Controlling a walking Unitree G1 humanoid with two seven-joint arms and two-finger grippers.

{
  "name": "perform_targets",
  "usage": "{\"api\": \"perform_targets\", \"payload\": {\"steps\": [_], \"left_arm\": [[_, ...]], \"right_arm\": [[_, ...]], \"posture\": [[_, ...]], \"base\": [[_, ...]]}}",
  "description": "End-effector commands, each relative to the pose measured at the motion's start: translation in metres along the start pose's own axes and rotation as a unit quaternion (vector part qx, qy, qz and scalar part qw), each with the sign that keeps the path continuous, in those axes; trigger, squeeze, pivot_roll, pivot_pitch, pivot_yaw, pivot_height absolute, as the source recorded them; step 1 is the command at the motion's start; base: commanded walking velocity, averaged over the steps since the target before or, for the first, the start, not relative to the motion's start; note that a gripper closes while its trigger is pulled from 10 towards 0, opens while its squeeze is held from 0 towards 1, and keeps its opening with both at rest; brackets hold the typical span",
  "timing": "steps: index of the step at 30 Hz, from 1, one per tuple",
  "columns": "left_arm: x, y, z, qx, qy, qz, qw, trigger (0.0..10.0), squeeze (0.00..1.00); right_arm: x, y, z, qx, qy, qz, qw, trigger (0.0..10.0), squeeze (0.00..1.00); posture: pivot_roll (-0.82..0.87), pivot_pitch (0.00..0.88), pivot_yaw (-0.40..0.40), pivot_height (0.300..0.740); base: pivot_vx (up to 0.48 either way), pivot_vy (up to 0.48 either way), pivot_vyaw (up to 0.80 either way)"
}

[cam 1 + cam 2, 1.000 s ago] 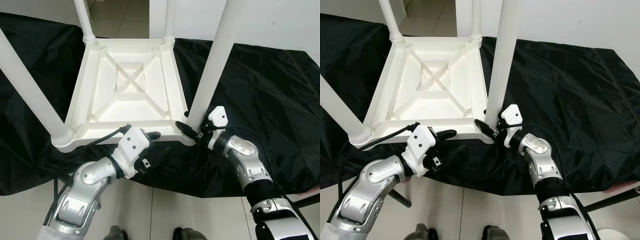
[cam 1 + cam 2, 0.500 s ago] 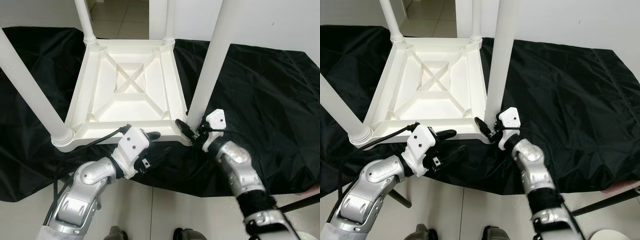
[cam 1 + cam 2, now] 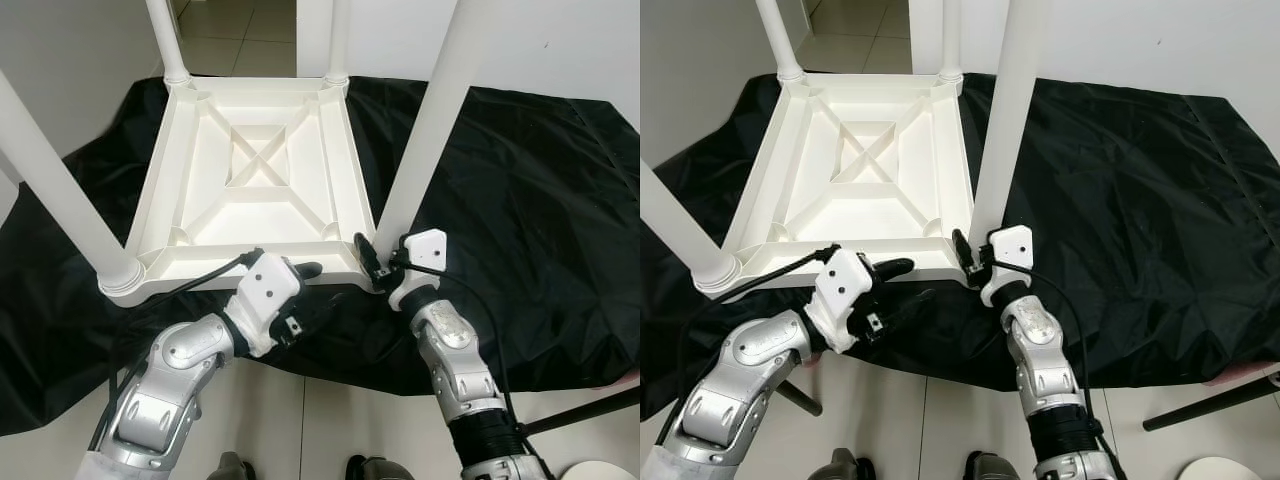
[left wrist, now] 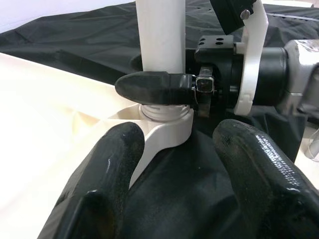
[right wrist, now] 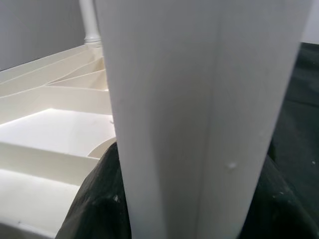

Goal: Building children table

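The right claw [image 3: 372, 262] pinches the base of the near-right leg [image 3: 425, 130] of the upturned white table [image 3: 255, 190] on black cloth [image 3: 520, 220], while the left claw [image 3: 902, 283], fingers [image 4: 107, 164] spread, straddles the table's near edge, a clamp that the left wrist view shows up close.

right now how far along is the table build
All four legs stand in the corners of the upturned white table. The right gripper has its jaws round the base of the near right leg, apparently seating it. The left gripper is open at the table's near edge. Flipping it upright is left.
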State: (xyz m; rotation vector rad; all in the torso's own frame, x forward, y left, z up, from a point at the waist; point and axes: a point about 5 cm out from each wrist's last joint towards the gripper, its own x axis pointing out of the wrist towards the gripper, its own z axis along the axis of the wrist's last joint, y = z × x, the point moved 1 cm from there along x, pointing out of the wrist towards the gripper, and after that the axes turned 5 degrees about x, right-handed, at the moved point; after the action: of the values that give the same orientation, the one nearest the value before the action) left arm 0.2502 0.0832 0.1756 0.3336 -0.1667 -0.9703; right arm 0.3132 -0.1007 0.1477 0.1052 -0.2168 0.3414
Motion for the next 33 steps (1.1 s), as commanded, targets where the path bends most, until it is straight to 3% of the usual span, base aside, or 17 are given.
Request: {"api": "perform_targets", "payload": {"steps": [1, 9, 10, 12, 13, 22, 23, 25, 26, 33], "left_arm": [[0.001, 0.007, -0.003, 0.003, 0.011, 0.042, 0.999, 10.0, 0.00], [0.001, 0.003, -0.004, -0.003, 0.012, 0.043, 0.999, 10.0, 0.00], [0.002, 0.002, -0.004, -0.006, 0.011, 0.043, 0.999, 10.0, 0.00], [0.003, 0.001, -0.003, -0.007, 0.010, 0.043, 0.999, 10.0, 0.00], [0.003, 0.001, -0.003, -0.010, 0.009, 0.045, 0.999, 10.0, 0.00], [0.004, 0.003, -0.002, -0.010, 0.008, 0.049, 0.999, 10.0, 0.00], [0.004, 0.004, -0.003, -0.009, 0.009, 0.050, 0.999, 10.0, 0.00], [0.003, 0.004, -0.003, -0.008, 0.010, 0.051, 0.999, 10.0, 0.00], [0.003, 0.006, -0.004, -0.006, 0.011, 0.054, 0.998, 10.0, 0.00], [0.003, 0.011, -0.004, -0.002, 0.012, 0.065, 0.998, 10.0, 0.00]], "right_arm": [[-0.002, 0.016, -0.011, 0.021, 0.026, -0.006, 0.999, 10.0, 0.00], [0.003, 0.036, -0.010, 0.004, 0.030, -0.026, 0.999, 10.0, 0.00], [0.004, 0.037, -0.010, 0.006, 0.032, -0.033, 0.999, 10.0, 0.67], [0.005, 0.038, -0.010, 0.009, 0.033, -0.039, 0.999, 10.0, 0.67], [0.006, 0.040, -0.008, 0.019, 0.029, -0.033, 0.999, 10.0, 1.00], [0.001, 0.040, -0.003, 0.014, 0.023, -0.028, 0.999, 10.0, 1.00], [0.001, 0.038, -0.003, 0.012, 0.026, -0.028, 0.999, 10.0, 0.66], [0.001, 0.036, -0.003, 0.010, 0.029, -0.027, 0.999, 10.0, 0.66], [0.000, 0.036, -0.002, 0.009, 0.028, -0.012, 0.999, 10.0, 0.00], [-0.007, 0.024, 0.003, 0.000, 0.033, 0.066, 0.997, 10.0, 0.00]], "posture": [[-0.04, 0.126, 0.015, 0.740], [-0.04, 0.132, 0.019, 0.740], [-0.04, 0.138, 0.016, 0.740], [-0.04, 0.138, 0.016, 0.740], [-0.04, 0.143, 0.018, 0.740], [-0.04, 0.146, 0.017, 0.740], [-0.04, 0.141, 0.014, 0.740], [-0.04, 0.141, 0.014, 0.740], [-0.04, 0.138, 0.013, 0.740], [-0.04, 0.128, 0.009, 0.740]], "base": [[0.000, 0.000, 0.00], [0.000, 0.000, 0.00], [0.000, 0.000, 0.00], [0.000, 0.000, 0.00], [0.000, 0.000, 0.00], [0.000, 0.000, 0.00], [0.000, 0.000, 0.00], [0.000, 0.000, 0.00], [0.000, 0.000, 0.00], [0.000, 0.000, 0.00]]}}
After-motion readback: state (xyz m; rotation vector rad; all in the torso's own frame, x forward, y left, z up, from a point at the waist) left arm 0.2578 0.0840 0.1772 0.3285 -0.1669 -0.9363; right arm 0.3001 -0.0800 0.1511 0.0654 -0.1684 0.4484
